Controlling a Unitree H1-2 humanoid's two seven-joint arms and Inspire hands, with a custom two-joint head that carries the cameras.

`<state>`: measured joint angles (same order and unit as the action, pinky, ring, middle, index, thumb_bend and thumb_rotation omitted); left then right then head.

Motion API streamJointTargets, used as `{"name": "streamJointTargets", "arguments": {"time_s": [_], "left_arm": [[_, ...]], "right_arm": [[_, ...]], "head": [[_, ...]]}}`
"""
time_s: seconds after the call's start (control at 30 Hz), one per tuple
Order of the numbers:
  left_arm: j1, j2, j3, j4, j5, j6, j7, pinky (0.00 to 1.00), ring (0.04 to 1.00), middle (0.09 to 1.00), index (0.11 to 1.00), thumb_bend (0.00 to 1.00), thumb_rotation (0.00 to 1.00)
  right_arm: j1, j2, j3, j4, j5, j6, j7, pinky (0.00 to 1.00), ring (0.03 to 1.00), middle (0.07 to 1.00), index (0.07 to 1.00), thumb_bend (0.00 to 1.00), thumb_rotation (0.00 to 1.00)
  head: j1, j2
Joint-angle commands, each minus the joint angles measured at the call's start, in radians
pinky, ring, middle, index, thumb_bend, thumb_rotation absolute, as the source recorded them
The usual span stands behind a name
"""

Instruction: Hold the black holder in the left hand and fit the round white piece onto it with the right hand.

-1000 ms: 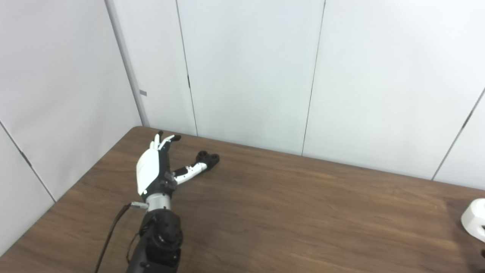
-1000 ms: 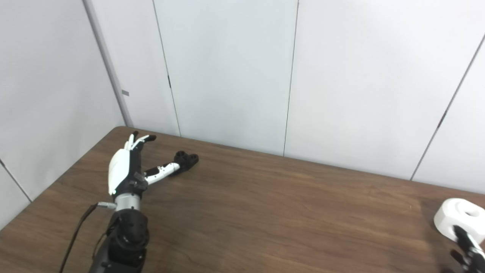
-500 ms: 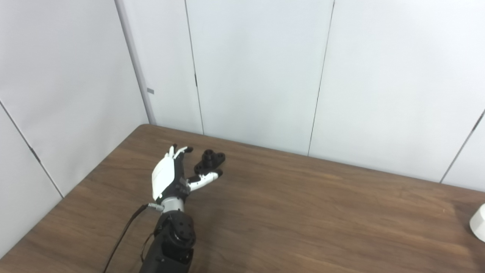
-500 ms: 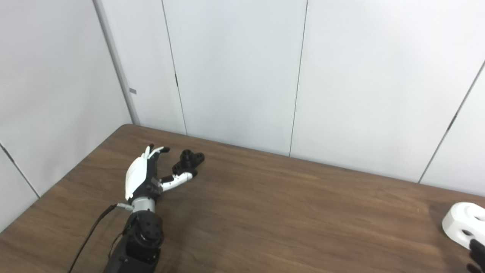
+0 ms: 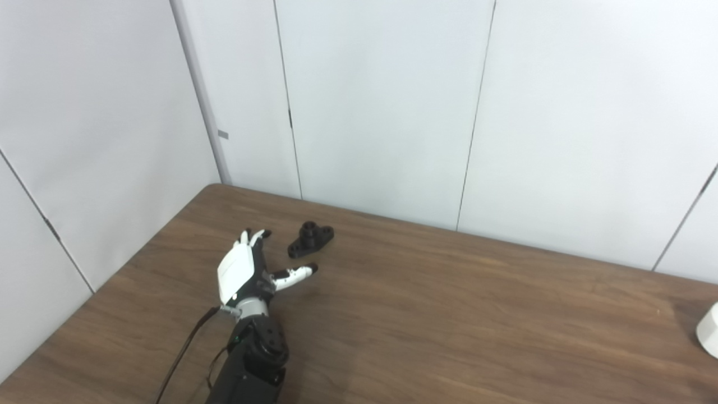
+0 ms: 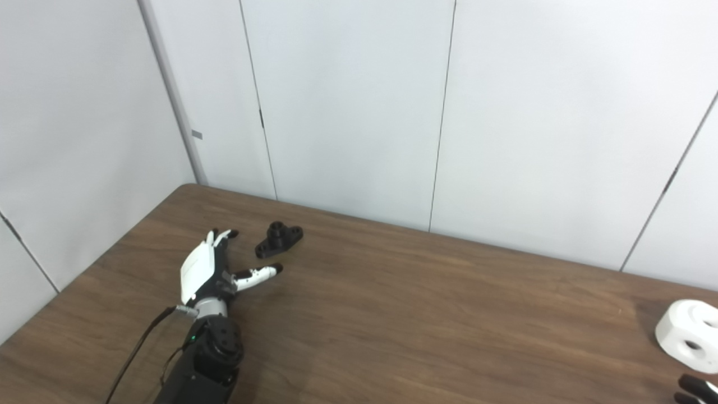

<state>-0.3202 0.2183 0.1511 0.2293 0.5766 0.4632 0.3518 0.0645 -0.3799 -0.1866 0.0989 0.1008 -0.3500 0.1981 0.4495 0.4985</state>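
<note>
- Black holder (image 5: 310, 240): one, on the table (image 5: 449, 314).
- Round white piece (image 6: 689, 335): one, at the table's right end.
- Hands: two; left hand (image 5: 242, 269) beside the holder, right hand (image 6: 694, 389) only fingertips visible.

We've 2 head cams side by side, looking down & fwd over the same brown surface (image 5: 449, 314) toward the white wall (image 5: 381, 101).
</note>
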Motion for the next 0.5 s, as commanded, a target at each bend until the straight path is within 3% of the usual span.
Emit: {"name": "streamJointTargets", "arguments": {"time_s": [0.0,0.47], "left_arm": [[-0.063,0.033,0.009,0.002,0.006,0.005,0.014,1.00,1.000,1.000,0.885,0.98,0.36],[-0.118,0.041,-0.050,0.191,-0.033,-0.017,0.022,1.00,1.000,1.000,0.848,0.99,0.33]], "right_arm": [[0.061,0.017,0.005,0.042,0.017,-0.009,0.001,0.63,0.784,0.823,0.779,0.89,0.70],[0.081,0.023,-0.004,0.031,0.024,-0.018,0.000,0.58,0.743,0.790,0.751,0.96,0.71]], "head": [[-0.002,0.002],[-0.011,0.006]]}}
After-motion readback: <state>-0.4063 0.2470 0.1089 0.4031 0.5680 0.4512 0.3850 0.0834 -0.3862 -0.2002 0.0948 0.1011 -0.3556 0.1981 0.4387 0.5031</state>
